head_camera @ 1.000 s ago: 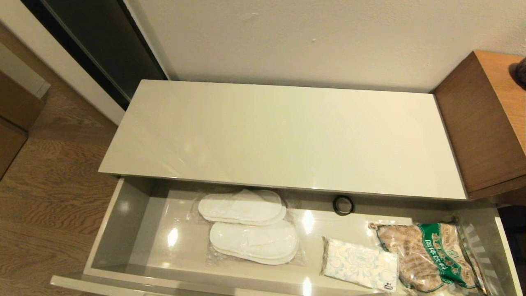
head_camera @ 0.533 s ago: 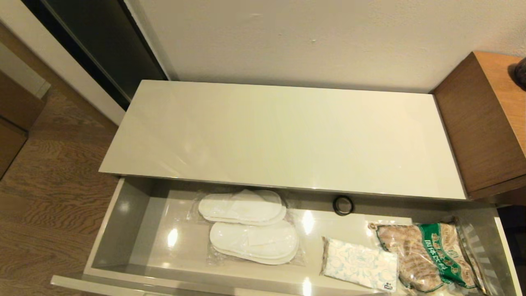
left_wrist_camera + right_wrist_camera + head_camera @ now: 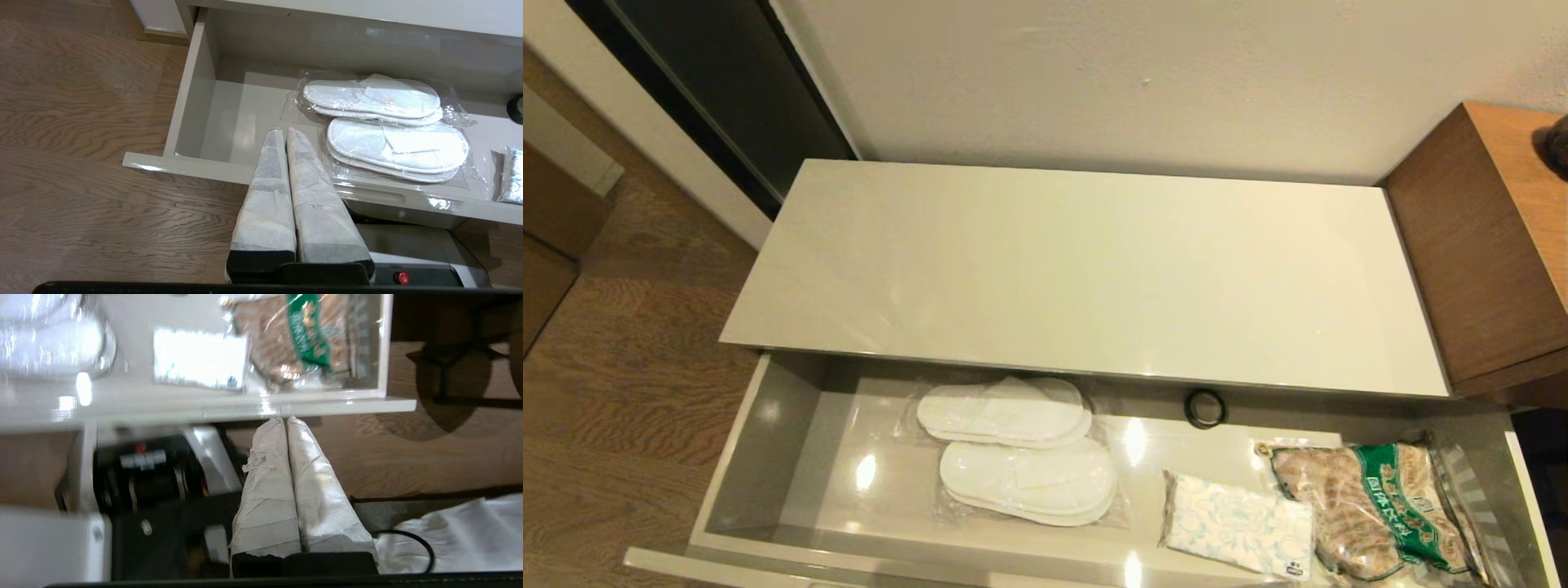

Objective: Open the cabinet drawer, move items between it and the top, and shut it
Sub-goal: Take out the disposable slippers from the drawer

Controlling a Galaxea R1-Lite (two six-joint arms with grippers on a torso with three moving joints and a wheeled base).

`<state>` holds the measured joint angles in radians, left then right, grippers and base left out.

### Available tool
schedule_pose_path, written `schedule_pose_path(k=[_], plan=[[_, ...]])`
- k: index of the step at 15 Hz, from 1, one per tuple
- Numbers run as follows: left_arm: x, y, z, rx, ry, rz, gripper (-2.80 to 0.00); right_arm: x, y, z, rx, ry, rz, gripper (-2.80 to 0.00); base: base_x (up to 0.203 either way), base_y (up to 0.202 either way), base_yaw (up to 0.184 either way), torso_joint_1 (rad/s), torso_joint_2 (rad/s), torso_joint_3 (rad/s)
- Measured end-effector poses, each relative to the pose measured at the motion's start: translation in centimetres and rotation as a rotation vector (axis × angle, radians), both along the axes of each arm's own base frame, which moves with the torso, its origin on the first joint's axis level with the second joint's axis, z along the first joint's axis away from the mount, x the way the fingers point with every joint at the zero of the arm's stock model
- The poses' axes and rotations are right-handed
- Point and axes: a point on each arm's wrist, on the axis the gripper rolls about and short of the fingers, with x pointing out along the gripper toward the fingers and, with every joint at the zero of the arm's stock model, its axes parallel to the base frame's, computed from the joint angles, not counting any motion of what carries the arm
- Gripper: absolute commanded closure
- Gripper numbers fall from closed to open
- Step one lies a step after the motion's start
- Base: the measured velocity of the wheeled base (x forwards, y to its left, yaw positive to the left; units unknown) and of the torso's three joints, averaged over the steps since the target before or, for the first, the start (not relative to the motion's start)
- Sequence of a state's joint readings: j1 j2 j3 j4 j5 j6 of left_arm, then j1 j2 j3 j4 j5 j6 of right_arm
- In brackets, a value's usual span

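The cabinet drawer [image 3: 760,441] stands pulled out below the bare cream top [image 3: 1086,278]. Inside it lie the bagged white slippers [image 3: 1021,457] at the middle, the patterned tissue pack [image 3: 1237,527] to their right, and a green-labelled bag of brown food [image 3: 1376,510] at the far right. Neither arm shows in the head view. My left gripper [image 3: 284,130] is shut and empty, its tips over the drawer's front edge, just left of the slippers [image 3: 388,130]. My right gripper [image 3: 283,418] is shut and empty, its tips at the drawer's front panel [image 3: 327,405], below the tissue pack [image 3: 199,358].
A black ring [image 3: 1205,407] lies at the back of the drawer. A brown wooden cabinet [image 3: 1486,245] stands to the right of the top. Wood floor [image 3: 621,392] lies to the left. The robot's base [image 3: 416,253] sits under the drawer front.
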<state>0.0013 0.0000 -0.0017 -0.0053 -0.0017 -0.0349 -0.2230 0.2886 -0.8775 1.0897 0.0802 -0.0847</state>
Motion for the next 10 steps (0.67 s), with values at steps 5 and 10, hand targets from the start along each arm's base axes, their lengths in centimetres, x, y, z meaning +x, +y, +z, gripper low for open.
schedule_pose_path(k=[5, 10], plan=[[0.0, 0.0, 0.0, 0.0, 0.0, 0.0, 0.0, -0.7, -0.6, -0.3, -0.034, 0.023, 0.107, 0.0, 0.0, 0.0, 0.0, 0.0, 0.0, 0.0], [0.0, 0.0, 0.0, 0.0, 0.0, 0.0, 0.0, -0.8, -1.9, -4.3, -0.047, 0.03, 0.157, 0.0, 0.0, 0.0, 0.0, 0.0, 0.0, 0.0]])
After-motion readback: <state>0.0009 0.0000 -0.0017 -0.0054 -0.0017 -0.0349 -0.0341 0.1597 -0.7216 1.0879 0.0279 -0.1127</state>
